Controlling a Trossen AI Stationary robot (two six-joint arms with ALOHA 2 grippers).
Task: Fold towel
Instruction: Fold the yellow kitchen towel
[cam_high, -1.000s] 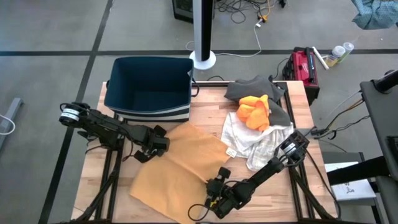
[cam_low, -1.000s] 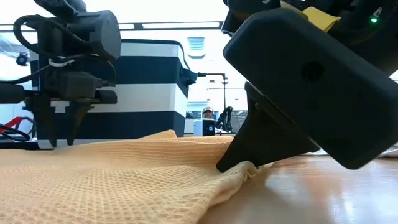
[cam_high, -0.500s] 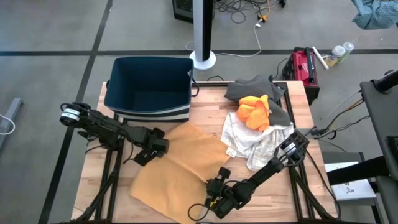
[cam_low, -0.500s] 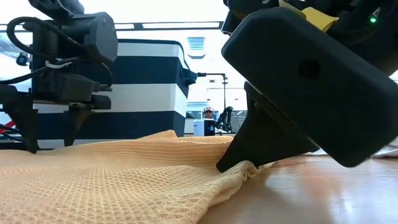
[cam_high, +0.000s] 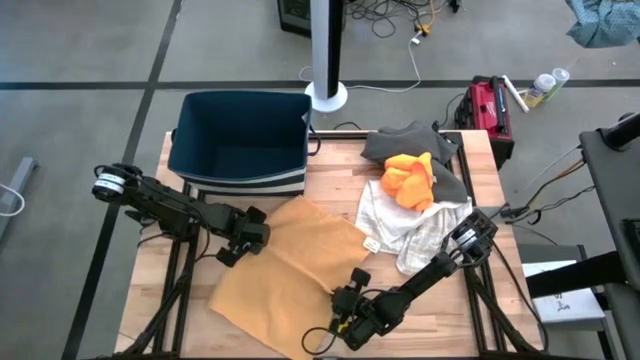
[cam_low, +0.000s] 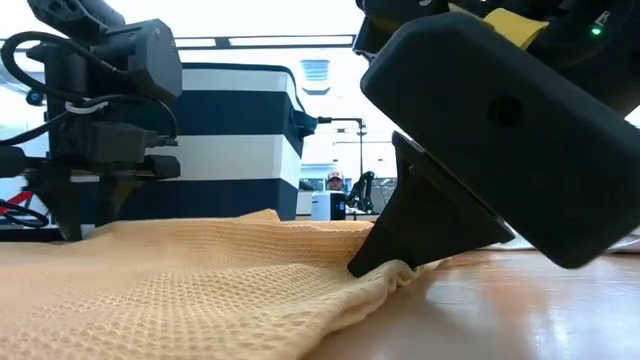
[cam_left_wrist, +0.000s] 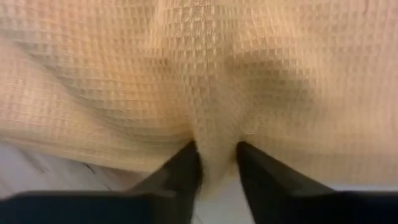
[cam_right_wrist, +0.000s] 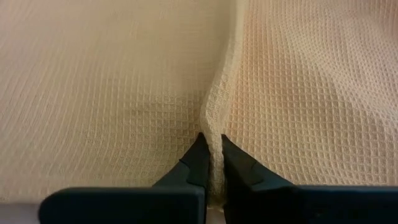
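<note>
We've got the towel (cam_high: 285, 270) flat mid-table, both grippers at its edges: left gripper (cam_left_wrist: 217, 163) closing on a thick ridge, right gripper (cam_right_wrist: 211, 152) clamped on a thin one. Risk: the shallow right pinch slips on lift, skewing the fold.

I am seeing one yellow towel (cam_high: 285, 270), one blue bin (cam_high: 240, 143), one pile of cloths (cam_high: 412, 200), and my two grippers (cam_high: 232, 247) (cam_high: 345, 312).

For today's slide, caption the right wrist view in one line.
Right pincer shut on a raised pleat of the towel.
</note>
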